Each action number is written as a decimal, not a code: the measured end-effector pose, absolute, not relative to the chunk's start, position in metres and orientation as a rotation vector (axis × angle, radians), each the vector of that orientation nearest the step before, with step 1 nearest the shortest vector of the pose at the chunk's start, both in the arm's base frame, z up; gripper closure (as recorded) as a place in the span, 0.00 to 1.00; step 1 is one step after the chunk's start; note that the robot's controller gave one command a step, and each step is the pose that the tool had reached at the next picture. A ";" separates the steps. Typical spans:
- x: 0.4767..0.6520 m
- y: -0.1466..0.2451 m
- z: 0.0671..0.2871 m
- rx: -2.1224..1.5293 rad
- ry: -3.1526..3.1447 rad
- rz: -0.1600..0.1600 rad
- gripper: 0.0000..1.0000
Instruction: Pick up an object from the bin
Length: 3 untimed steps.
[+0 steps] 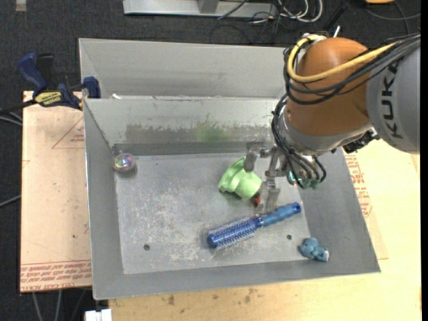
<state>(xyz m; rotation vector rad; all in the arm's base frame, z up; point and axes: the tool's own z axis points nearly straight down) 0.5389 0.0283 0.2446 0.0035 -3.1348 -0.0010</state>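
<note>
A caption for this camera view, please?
Open gripper low over a green toy and blue brush in a grey bin.

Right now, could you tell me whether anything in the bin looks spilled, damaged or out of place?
Nothing stands out: the green object, blue hairbrush, small blue figure and shiny ball lie loose on the bin floor, none visibly broken. The gripper is down beside the green object.
</note>
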 end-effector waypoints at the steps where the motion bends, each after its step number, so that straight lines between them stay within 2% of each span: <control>1: 0.538 0.021 0.109 0.107 -3.133 -0.001 0.00; 2: 0.490 0.004 0.069 0.182 -3.141 -0.002 0.00; 3: 0.490 0.006 0.069 0.186 -3.136 -0.003 1.00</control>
